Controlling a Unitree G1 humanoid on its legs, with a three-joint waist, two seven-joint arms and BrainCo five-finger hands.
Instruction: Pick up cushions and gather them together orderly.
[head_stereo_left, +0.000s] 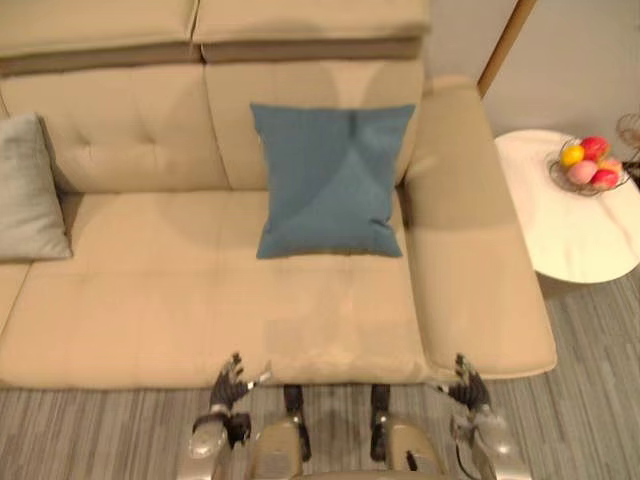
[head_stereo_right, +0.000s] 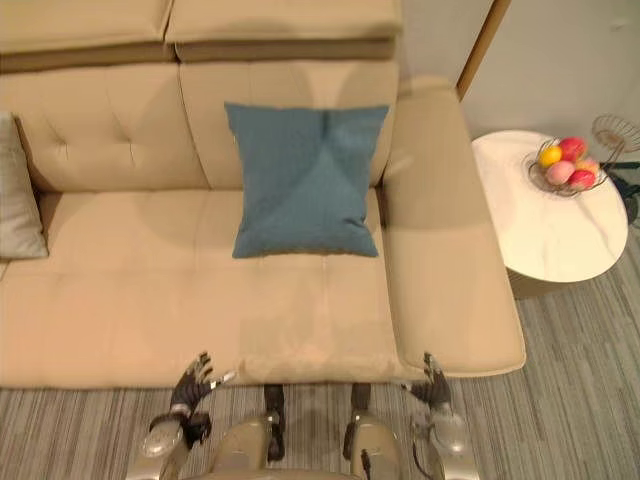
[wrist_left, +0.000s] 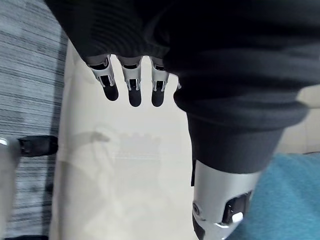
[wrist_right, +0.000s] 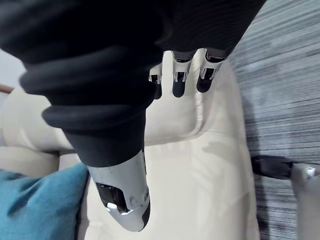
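Beige sofa (head_stereo_left: 150, 300) holds blue cushion (head_stereo_left: 330, 180) well beyond left hand (head_stereo_left: 228, 385), right hand (head_stereo_left: 468, 386); fingers (wrist_left: 130, 87) relaxed.

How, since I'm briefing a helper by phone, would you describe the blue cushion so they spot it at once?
Find the beige sofa, then its seat beside the right-hand armrest. The blue cushion stands there, leaning against the backrest. It is teal-blue and square, while the grey cushion, the only other one, sits further left on the sofa.
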